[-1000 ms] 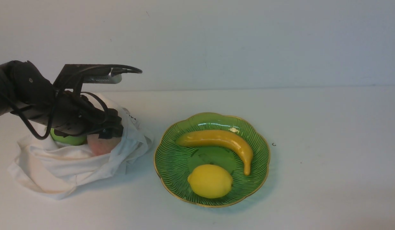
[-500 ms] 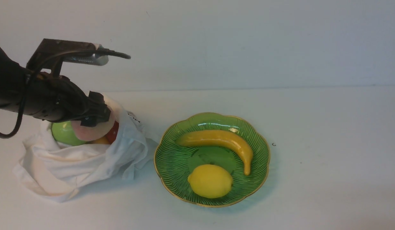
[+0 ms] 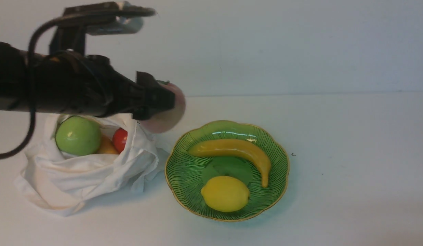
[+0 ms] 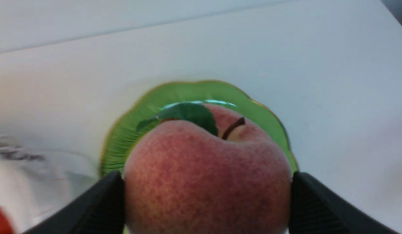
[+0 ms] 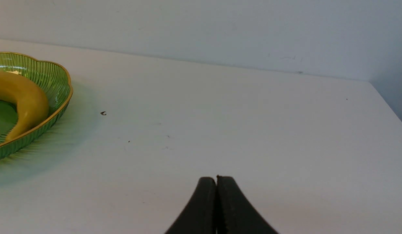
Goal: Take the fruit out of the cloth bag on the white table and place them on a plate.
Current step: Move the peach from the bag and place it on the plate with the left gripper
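Observation:
My left gripper (image 3: 163,102) is shut on the pink peach (image 3: 167,118), holding it in the air between the cloth bag (image 3: 84,174) and the green plate (image 3: 184,171). In the left wrist view the peach (image 4: 204,175) sits between both fingers (image 4: 311,201), with the plate (image 4: 129,136) behind it. The bag holds a green apple (image 3: 78,135), a small red fruit (image 3: 120,140) and an orange-yellow fruit (image 3: 106,147). A banana (image 3: 235,150) and a lemon (image 3: 225,193) lie on the plate. My right gripper (image 5: 216,178) is shut and empty over the white table (image 5: 252,130), right of the plate (image 5: 62,76).
A tiny dark speck (image 3: 293,154) lies on the table right of the plate. A pale wall stands behind the table. The table's right edge shows in the right wrist view.
My left gripper has lifted the peach out of the bag and carried it up and right toward the plate. The apple, red fruit and orange-yellow fruit are now uncovered in the bag.

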`<action>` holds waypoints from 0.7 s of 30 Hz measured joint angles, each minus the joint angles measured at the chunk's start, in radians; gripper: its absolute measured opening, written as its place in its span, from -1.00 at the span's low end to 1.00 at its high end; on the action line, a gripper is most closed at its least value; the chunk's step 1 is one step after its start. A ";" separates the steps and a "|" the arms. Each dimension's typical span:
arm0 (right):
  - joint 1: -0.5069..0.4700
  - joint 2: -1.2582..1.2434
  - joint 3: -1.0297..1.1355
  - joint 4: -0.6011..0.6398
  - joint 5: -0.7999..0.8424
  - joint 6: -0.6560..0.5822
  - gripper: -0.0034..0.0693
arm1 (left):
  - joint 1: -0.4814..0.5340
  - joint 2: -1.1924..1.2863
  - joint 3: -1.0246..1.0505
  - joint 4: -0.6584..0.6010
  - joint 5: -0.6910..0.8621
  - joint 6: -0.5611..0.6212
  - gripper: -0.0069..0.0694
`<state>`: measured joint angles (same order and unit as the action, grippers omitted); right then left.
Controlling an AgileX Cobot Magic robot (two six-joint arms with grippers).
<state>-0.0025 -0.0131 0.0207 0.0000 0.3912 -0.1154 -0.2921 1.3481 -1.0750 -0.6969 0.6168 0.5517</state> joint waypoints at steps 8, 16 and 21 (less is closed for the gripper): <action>0.000 0.000 0.000 0.000 0.000 0.000 -0.94 | -0.117 0.218 -0.001 -0.028 -0.126 0.051 0.69; 0.000 0.000 0.000 0.000 0.000 0.000 -0.94 | -0.117 0.364 -0.001 -0.031 -0.245 0.051 0.72; 0.000 0.000 0.000 0.000 0.000 0.000 -0.94 | -0.117 0.387 -0.001 -0.034 -0.257 0.051 0.96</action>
<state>-0.0025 -0.0131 0.0207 0.0000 0.3912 -0.1154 -0.4094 1.7352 -1.0761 -0.7310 0.3601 0.6031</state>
